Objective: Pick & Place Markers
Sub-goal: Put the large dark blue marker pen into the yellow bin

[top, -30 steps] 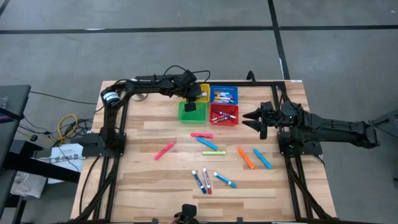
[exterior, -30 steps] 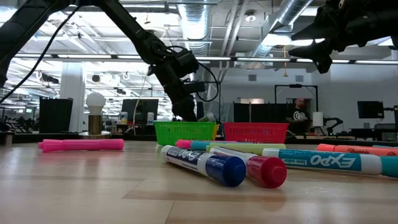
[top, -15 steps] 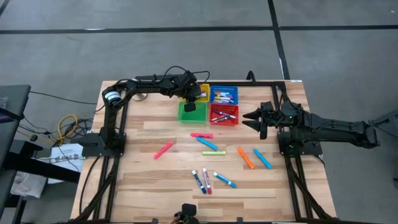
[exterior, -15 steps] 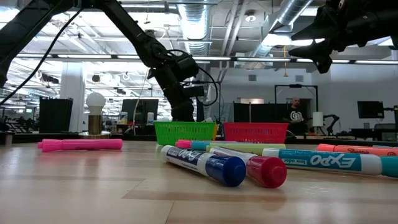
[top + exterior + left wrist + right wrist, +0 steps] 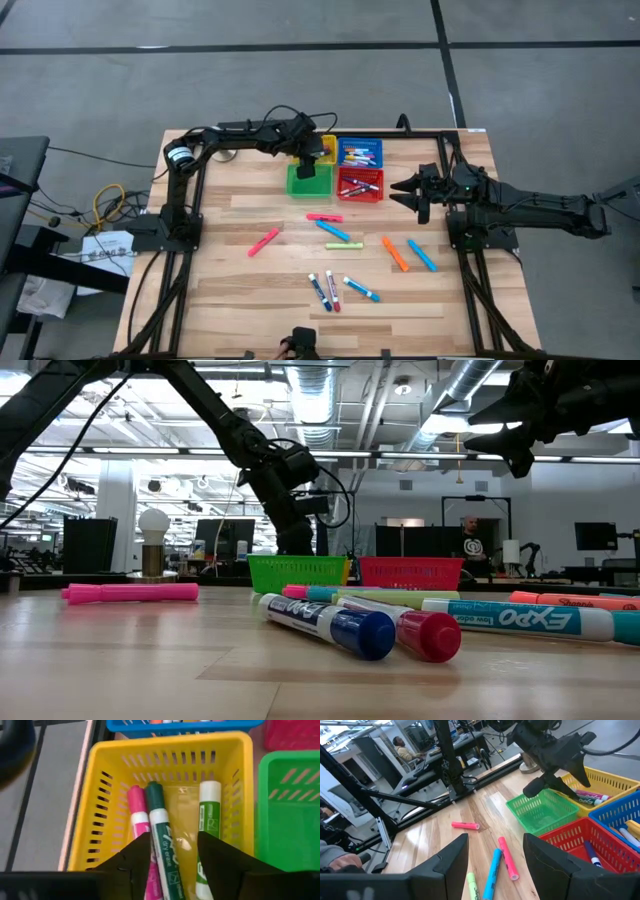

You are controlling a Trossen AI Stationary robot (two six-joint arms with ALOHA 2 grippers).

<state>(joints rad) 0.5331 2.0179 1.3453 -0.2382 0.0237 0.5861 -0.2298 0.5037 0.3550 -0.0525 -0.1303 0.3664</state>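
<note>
High view: the left gripper (image 5: 310,165) hangs over the yellow basket (image 5: 327,146) at the far side of the table, while the right gripper (image 5: 408,189), fingers apart and empty, waits beside the red basket (image 5: 362,185), with loose markers (image 5: 333,231) on the wood well short of both. Left wrist view: the fingers (image 5: 131,861), nearly closed a second ago, now stand apart, and a dark green marker (image 5: 162,845) lies between them in the basket alongside a pink and a light green one, so this placement looks complete and another pick is due.
</note>
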